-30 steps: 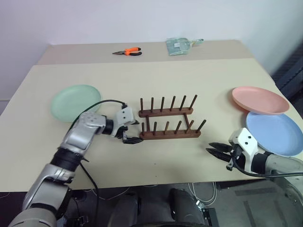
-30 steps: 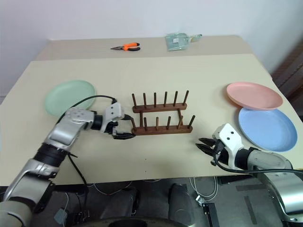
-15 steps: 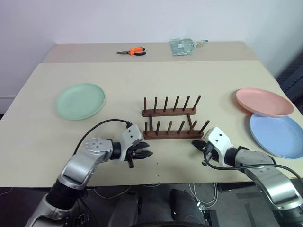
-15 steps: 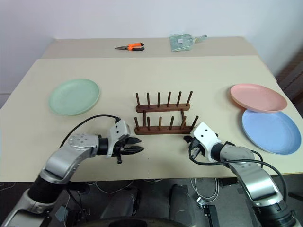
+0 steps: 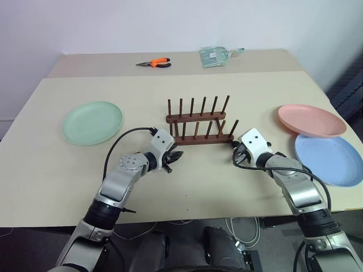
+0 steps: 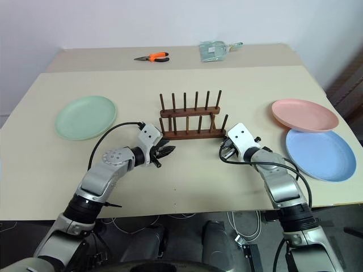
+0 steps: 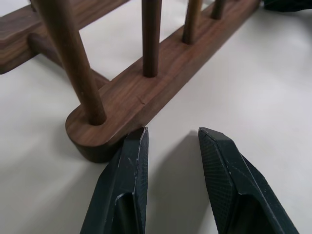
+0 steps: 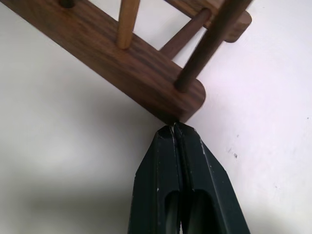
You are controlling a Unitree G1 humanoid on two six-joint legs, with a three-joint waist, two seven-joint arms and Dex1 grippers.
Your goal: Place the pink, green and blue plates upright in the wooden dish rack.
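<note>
The wooden dish rack (image 5: 198, 123) stands empty at mid-table. My left gripper (image 7: 170, 139) is open with nothing between its fingers, and one fingertip (image 7: 138, 141) rests against the left end of the rack's near bar (image 7: 146, 100). My right gripper (image 8: 174, 129) is shut, its tips pressed on the right end of that bar (image 8: 183, 105). The green plate (image 5: 92, 122) lies flat at the left. On the right lies the pink plate (image 5: 311, 119), with the blue plate (image 5: 328, 159) just in front of it.
Orange-handled pliers (image 5: 154, 62) and a clear packet (image 5: 215, 55) lie on the far strip of the table. The table's near edge (image 5: 187, 218) runs just behind both forearms. Open tabletop separates the rack from the plates on either side.
Both grippers came in to the ends of the rack's near bar, and the rack has slid away from me. The left gripper's fingers have narrowed. The plates have not moved.
</note>
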